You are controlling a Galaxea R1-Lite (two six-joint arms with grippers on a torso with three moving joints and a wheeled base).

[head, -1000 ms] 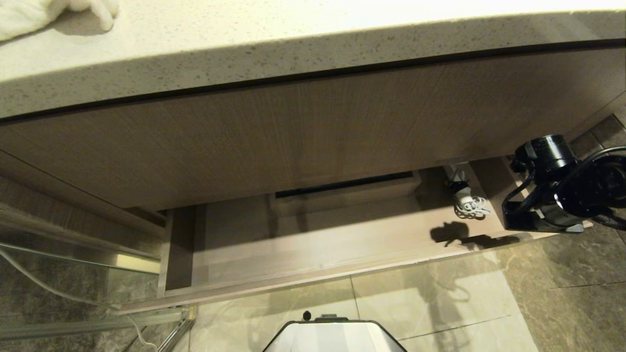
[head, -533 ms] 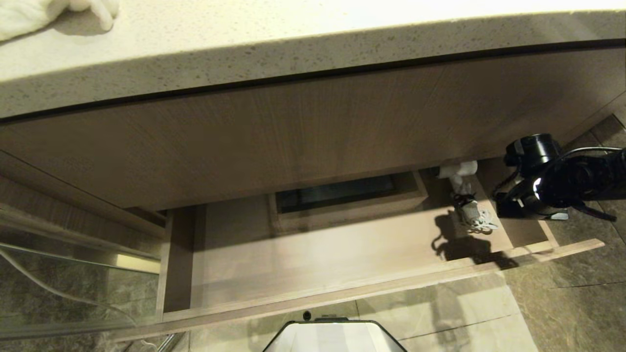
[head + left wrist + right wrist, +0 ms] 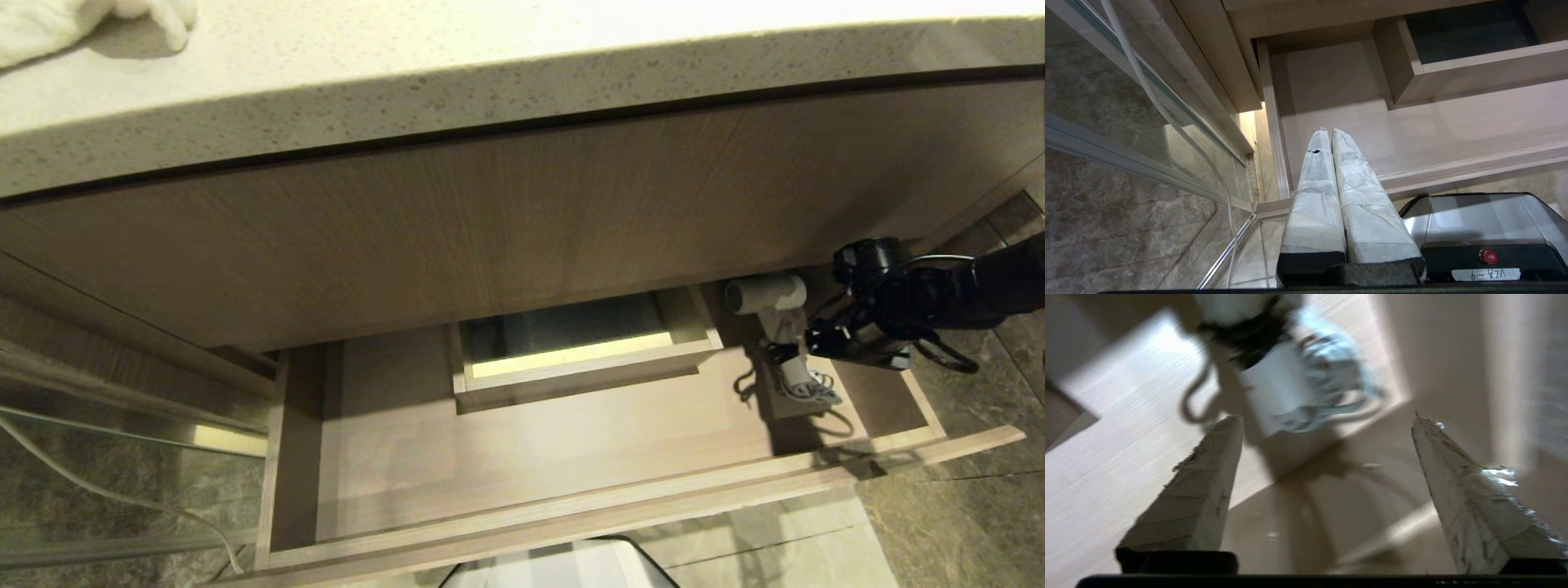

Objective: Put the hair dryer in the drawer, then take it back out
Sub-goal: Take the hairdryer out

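Note:
The drawer [image 3: 571, 514] stands pulled out under the counter. At its right end lies the white hair dryer [image 3: 784, 343], barrel toward the back and coiled cord [image 3: 816, 390] toward the front. My right gripper [image 3: 820, 341] hovers just right of the dryer's handle. In the right wrist view the right gripper [image 3: 1326, 418] is open, its fingers wide apart and holding nothing. There the dryer's handle [image 3: 1278, 388] and the black strap [image 3: 1249, 339] lie just beyond the fingertips. My left gripper [image 3: 1330, 130] is shut and parked over the drawer's left front corner [image 3: 1274, 204].
A tall wood panel [image 3: 490, 229] and the stone countertop [image 3: 408, 82] overhang the drawer's back. A boxed cut-out [image 3: 571, 355] sits at mid-back. A white towel [image 3: 82, 24] lies on the counter. A glass partition and a white cable [image 3: 98, 490] are on the left.
The drawer has slid further out, bringing the hair dryer's barrel out from under the panel. My right gripper left the drawer's right front edge, opened, and moved in beside the dryer.

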